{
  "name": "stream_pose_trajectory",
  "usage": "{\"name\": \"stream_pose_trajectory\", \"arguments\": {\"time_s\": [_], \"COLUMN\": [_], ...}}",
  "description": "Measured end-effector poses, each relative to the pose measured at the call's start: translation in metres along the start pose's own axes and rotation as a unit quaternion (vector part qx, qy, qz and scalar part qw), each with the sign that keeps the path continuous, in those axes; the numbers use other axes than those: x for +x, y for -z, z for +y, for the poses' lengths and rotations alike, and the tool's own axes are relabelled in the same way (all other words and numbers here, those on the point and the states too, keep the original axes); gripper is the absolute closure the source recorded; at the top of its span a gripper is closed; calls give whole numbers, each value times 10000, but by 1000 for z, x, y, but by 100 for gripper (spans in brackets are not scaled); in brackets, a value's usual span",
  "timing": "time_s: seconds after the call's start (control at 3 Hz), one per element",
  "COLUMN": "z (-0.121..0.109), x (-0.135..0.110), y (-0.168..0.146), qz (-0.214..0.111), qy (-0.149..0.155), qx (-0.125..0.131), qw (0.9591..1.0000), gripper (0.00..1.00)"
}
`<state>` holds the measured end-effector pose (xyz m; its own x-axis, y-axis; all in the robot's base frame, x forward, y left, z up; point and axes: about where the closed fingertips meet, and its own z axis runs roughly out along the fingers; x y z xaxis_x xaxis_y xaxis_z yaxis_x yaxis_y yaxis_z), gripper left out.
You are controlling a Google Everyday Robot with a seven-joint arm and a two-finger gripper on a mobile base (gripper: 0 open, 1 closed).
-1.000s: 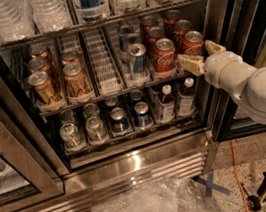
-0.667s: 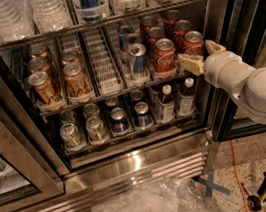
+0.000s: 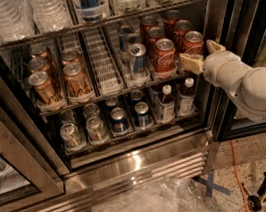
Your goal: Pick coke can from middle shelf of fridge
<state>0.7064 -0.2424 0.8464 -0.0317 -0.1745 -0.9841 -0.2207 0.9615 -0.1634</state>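
Coke can (image 3: 193,42): red, silver top, upright, front of rightmost lane, middle shelf (image 3: 102,67), fridge (image 3: 132,165). Gripper (image 3: 203,54) just beside it, jaws apart.

Beside blue cross (image 3: 212,186) lies clear plastic (image 3: 145,211), perhaps a bag

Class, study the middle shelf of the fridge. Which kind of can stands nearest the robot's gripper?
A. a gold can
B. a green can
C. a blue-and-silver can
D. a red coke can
D: the gripper, open, is at the right end of the middle shelf, right by the front red coke can. The blue-and-silver can and the gold cans stand further left.
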Motion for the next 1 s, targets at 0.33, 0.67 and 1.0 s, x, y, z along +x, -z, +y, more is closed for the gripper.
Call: {"name": "stream_pose_trajectory", "arguments": {"time_s": [0.33,0.67,1.0], "z": [-7,-14,-12], "x": [6,7,6], "y": [-12,-25,-28], "qz": [60,50,36], "qy": [33,-81,-122], "qx": [85,137,149], "qw": [9999,9999,9998], "gripper": [32,31,32]}}
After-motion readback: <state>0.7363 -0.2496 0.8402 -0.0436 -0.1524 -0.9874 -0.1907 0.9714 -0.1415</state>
